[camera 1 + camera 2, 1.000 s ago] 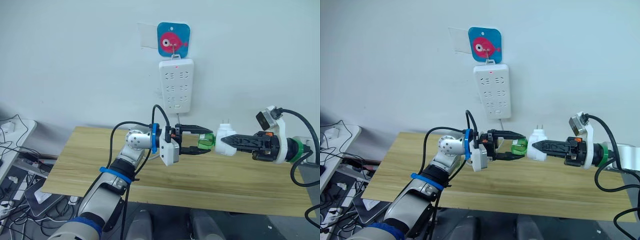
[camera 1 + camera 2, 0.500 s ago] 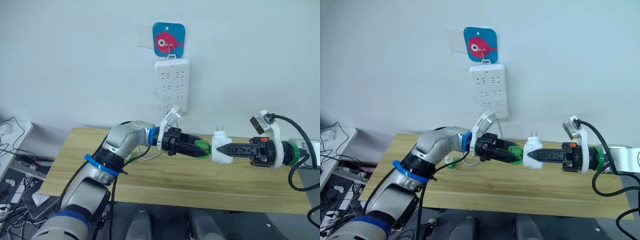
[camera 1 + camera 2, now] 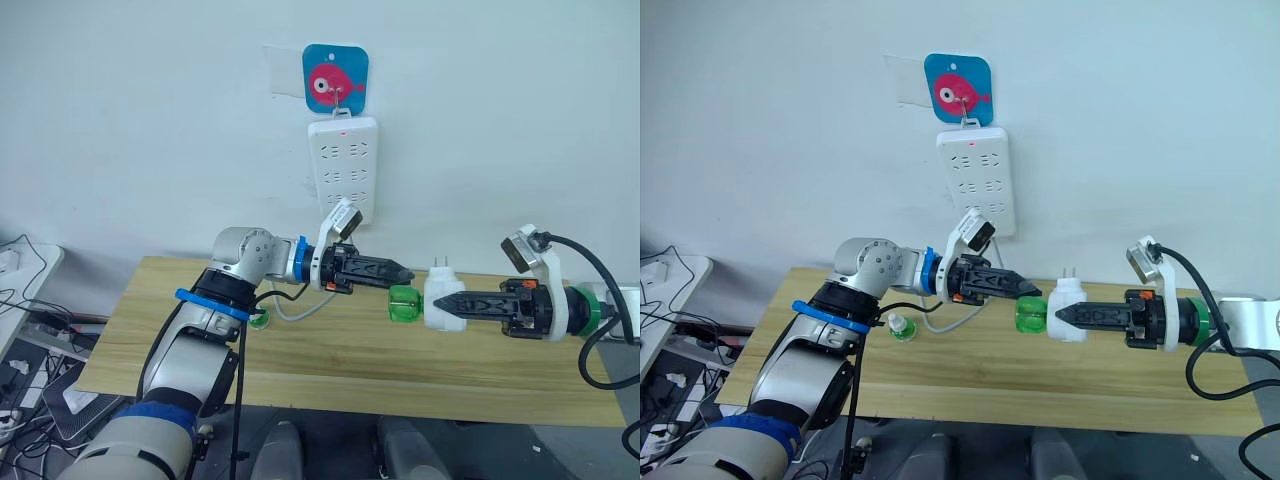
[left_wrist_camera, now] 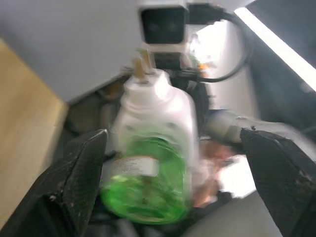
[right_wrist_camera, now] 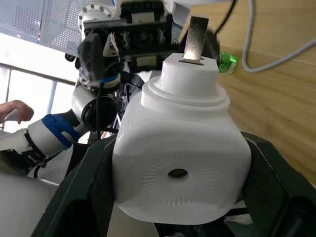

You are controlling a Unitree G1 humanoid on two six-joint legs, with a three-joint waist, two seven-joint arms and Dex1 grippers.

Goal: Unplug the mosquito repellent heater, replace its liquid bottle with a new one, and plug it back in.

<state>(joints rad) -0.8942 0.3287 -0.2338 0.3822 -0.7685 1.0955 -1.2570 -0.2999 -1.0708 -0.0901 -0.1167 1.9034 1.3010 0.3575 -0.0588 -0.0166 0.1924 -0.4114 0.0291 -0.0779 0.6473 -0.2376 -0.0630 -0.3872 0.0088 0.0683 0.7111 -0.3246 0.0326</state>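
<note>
My right gripper (image 3: pixel 452 301) is shut on the white mosquito repellent heater (image 3: pixel 441 298), held level above the wooden table (image 3: pixel 330 358) with its plug prongs (image 3: pixel 440 264) pointing up. A green liquid bottle (image 3: pixel 404 303) sits in the heater's end and faces my left gripper (image 3: pixel 403 272). That gripper is open and hangs just up and left of the bottle, apart from it. The left wrist view has both fingers (image 4: pixel 74 187) spread wide, with the bottle (image 4: pixel 148 187) beyond them. A second small green bottle (image 3: pixel 259 319) stands on the table under my left forearm.
A long white power strip (image 3: pixel 343 168) hangs on the wall from a blue hook plate with a pink fish (image 3: pixel 335 80). Its white cable (image 3: pixel 298 308) loops down onto the table. Cables and boxes lie on the floor at the left (image 3: pixel 25 330).
My left gripper has let go of the green bottle, opened and turned. The heater with the bottle stays in the right gripper.
</note>
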